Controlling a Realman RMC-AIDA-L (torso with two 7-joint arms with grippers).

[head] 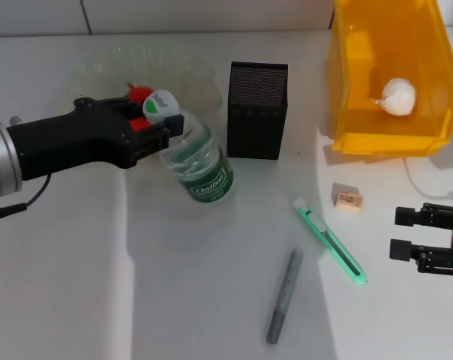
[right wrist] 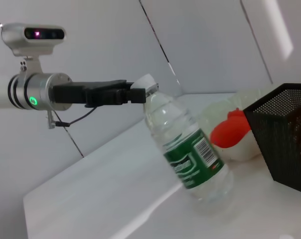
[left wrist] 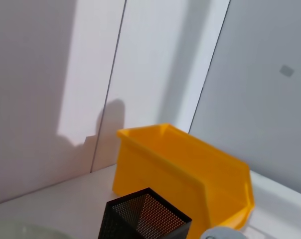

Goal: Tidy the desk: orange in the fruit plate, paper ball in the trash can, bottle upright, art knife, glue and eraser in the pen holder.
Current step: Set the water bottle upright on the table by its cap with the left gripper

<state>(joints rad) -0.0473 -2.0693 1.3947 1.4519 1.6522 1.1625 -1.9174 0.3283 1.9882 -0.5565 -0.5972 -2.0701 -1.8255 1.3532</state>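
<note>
Left gripper [head: 160, 129] closed on the neck of the bottle [head: 199, 163], which leans with its base on the counter [head: 76, 285], beside the pen holder [head: 256, 110]. The orange [right wrist: 231, 128] in the fruit plate [head: 99, 67] is mostly hidden behind the arm. Right gripper [head: 412, 234], cut off at the frame edge, appears open and empty near the eraser [head: 348, 198].

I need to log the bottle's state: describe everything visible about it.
The bottle is small, clear plastic, with a green label and a white cap marked green. It stands tilted, base on the table, between the fruit plate and the pen holder. The left end effector grips its neck.
</note>
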